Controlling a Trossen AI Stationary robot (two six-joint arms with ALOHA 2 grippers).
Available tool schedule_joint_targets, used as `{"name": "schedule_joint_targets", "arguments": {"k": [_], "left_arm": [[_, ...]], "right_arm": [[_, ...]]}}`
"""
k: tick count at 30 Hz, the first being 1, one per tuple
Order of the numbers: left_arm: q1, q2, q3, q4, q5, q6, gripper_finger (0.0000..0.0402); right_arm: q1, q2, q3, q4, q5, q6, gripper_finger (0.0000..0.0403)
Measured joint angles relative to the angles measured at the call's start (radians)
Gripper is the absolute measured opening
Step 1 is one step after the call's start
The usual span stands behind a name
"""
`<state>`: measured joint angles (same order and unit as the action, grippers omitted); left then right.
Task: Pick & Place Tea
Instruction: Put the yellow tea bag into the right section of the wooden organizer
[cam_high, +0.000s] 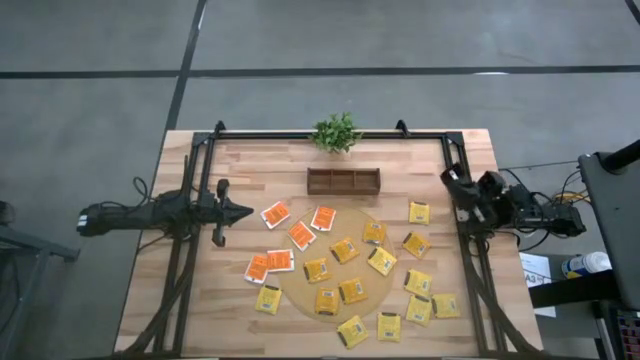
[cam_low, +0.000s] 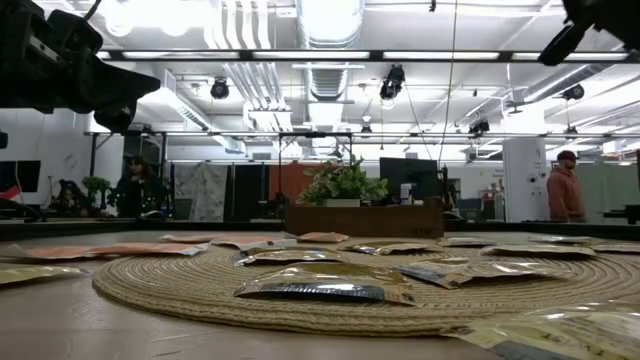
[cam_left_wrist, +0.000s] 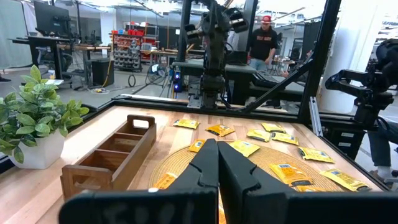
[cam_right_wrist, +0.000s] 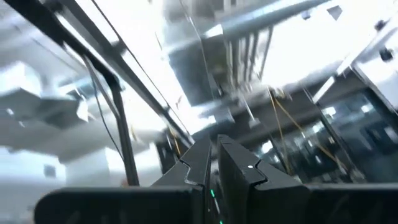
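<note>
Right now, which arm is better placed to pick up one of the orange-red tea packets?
Probably the left. The left gripper hangs just beside the orange-red tea packets, fingers together, aimed across the table. The right gripper sits at the table's far right edge, nearer the yellow packets, and its camera points at the ceiling.

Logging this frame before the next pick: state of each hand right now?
Left hand: closed, empty, above the table's left side, short of the tea packets.
Right hand: closed, empty, raised at the table's right edge.
</note>
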<state>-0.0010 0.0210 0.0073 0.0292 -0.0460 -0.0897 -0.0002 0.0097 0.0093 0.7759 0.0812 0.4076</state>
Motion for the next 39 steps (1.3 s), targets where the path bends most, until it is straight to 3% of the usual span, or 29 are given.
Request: {"name": "schedule_joint_targets", "arguments": {"k": [6, 13, 39], "left_arm": [[0.000, 0.000, 0.000, 0.000, 0.000, 0.000, 0.0000], [0.000, 0.000, 0.000, 0.000, 0.000, 0.000, 0.0000], [0.000, 0.000, 0.000, 0.000, 0.000, 0.000, 0.0000]], "right_arm": [[0.000, 0.000, 0.023, 0.093, 0.000, -0.005, 0.0029], [0.000, 0.072, 0.178, 0.059, 0.000, -0.022, 0.0029], [-0.001, 0.702, 0.963, -0.791, 0.026, -0.145, 0.0029]]}}
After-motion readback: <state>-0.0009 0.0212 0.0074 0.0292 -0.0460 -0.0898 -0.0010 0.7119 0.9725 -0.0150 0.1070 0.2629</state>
